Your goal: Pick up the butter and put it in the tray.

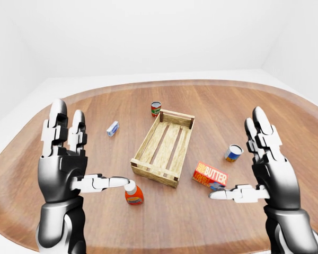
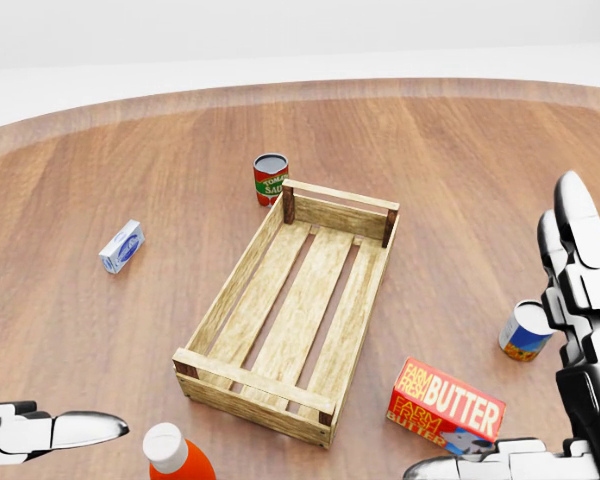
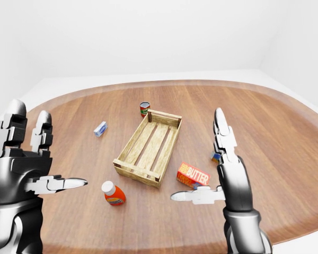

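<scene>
Near the middle of the round wooden tabletop (image 1: 244, 106) lies the tray (image 2: 242, 287), a slatted wooden crate with nothing in it, set at a slant so its long sides run from near left to far right. Just beside its near right corner, apart from it, the butter (image 2: 446, 403) lies flat: a red and orange box with white lettering, resting on the wood and not held by either hand. A red soup can (image 2: 270, 178) stands upright close to the far left corner of the tray. To the left of the tray, well apart, lies a small blue and white box (image 2: 121, 246). Right of the tray, farther right than the butter, a blue can (image 1: 233, 153) stands. Near the tray's near left corner an orange bottle (image 3: 113, 194) with a white cap stands on the wood. The left hand (image 1: 69, 164) is raised with fingers spread upward and thumb pointing right; the thumb tip lines up with the bottle cap in the left-eye view but is clear of it in the right-eye view. The right hand (image 1: 265, 164) is likewise released, fingers up, its thumb stretching left toward the butter, grasping nothing
</scene>
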Available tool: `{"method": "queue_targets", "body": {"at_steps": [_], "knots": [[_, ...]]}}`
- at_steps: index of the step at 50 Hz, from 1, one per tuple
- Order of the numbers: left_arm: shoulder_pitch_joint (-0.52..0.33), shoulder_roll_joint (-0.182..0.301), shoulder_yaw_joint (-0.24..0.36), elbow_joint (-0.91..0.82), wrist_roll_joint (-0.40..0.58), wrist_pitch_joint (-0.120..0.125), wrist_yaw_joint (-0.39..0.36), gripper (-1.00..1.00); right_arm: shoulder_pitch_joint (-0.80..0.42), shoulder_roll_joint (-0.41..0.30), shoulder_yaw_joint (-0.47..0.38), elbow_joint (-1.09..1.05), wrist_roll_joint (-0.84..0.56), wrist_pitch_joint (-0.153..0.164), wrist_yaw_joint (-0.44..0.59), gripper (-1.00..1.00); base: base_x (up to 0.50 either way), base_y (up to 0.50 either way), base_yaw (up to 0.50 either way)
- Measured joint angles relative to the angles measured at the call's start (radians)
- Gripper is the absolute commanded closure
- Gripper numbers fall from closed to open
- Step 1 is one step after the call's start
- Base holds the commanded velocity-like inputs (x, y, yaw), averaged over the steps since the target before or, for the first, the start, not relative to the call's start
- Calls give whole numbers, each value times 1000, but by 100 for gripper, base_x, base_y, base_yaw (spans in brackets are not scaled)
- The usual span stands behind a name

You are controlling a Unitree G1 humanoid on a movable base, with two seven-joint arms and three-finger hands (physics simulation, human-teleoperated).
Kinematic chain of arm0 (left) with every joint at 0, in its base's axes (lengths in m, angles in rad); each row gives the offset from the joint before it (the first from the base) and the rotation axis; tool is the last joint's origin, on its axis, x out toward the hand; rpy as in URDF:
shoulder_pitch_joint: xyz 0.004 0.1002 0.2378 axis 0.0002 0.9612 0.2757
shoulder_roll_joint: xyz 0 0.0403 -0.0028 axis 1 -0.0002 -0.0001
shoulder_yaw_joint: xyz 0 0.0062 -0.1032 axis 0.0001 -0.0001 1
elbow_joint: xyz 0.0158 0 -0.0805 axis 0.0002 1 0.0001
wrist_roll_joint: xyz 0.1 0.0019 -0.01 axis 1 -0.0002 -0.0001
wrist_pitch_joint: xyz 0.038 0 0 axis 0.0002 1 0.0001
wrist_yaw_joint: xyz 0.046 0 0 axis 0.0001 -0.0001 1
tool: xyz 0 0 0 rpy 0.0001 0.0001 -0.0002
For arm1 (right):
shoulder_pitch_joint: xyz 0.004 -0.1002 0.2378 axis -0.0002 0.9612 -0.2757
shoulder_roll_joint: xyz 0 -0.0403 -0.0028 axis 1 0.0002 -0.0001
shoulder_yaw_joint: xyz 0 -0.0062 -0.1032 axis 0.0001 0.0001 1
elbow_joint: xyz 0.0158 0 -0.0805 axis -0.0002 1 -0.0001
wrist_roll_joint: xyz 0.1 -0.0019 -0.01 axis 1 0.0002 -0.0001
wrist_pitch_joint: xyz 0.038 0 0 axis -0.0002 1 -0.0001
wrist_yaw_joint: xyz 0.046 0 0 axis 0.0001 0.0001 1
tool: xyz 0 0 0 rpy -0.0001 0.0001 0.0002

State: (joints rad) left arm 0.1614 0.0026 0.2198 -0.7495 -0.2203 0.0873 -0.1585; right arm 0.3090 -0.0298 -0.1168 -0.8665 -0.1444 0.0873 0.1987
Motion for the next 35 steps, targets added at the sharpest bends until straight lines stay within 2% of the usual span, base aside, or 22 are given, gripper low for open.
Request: {"method": "queue_targets", "body": {"at_steps": [8, 16, 25, 35], "knots": [[-4, 2, 14, -15, -17, 0, 1, -100, 49, 38, -132, -18, -157, 0, 228, -100, 0, 0, 0], [-8, 3, 19, -18, -22, 0, 1, -100, 55, 80, -219, -15, -260, 0, 374, -100, 0, 0, 0], [-14, 6, 26, -16, -29, 0, 3, -100, 38, 96, -262, 41, -333, 0, 432, -100, 0, 0, 0], [-14, 6, 31, -22, -34, 0, 3, -100, -3, 75, -231, 149, -379, 0, 406, -100, 0, 0, 0]]}}
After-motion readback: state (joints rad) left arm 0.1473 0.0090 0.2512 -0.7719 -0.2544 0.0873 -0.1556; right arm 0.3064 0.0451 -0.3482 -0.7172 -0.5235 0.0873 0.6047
